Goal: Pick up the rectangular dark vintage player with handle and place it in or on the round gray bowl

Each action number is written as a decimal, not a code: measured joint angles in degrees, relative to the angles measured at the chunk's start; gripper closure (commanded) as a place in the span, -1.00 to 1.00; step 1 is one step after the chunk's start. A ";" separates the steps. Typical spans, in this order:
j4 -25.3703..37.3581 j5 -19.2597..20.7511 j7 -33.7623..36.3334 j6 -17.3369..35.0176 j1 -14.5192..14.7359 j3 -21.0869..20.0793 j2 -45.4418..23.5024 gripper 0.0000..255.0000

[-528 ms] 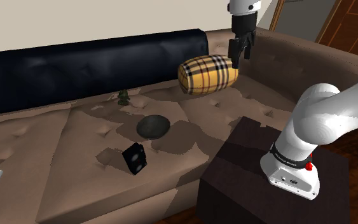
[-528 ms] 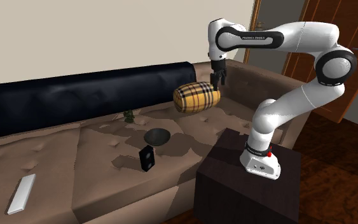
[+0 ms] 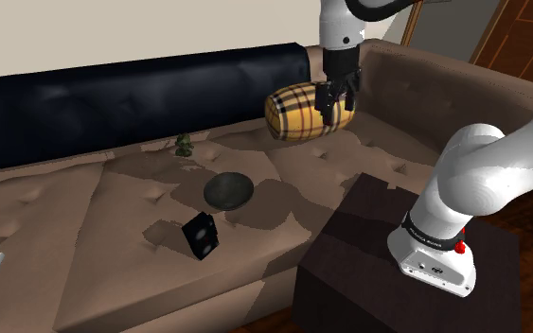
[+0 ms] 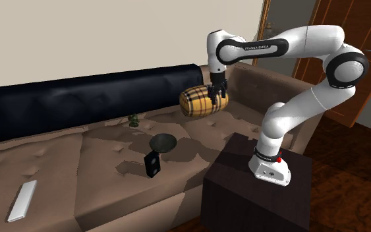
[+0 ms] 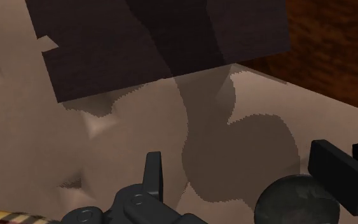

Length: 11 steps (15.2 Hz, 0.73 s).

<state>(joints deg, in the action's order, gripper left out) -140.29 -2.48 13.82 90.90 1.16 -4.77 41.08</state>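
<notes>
gripper point(image 3: 335, 102) hangs fingers apart in front of the plaid pillow point(image 3: 288, 113). i find the dark player point(image 3: 200, 235) standing on the sofa seat point(image 3: 113, 218), near the gray bowl point(image 3: 228, 189) but outside it. the second exterior view shows the bowl's side profile; the shoulder view looks down on it.
</notes>
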 measured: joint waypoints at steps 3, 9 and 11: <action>-0.67 -2.90 5.13 4.10 0.73 -3.24 -2.70 -1.00; -1.89 -7.61 14.96 13.86 1.94 -9.65 -9.36 -1.00; -0.92 -8.51 18.23 17.48 2.00 -11.85 -13.27 -1.00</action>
<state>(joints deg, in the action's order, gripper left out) -141.21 -10.99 32.05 108.38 3.17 -16.62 27.80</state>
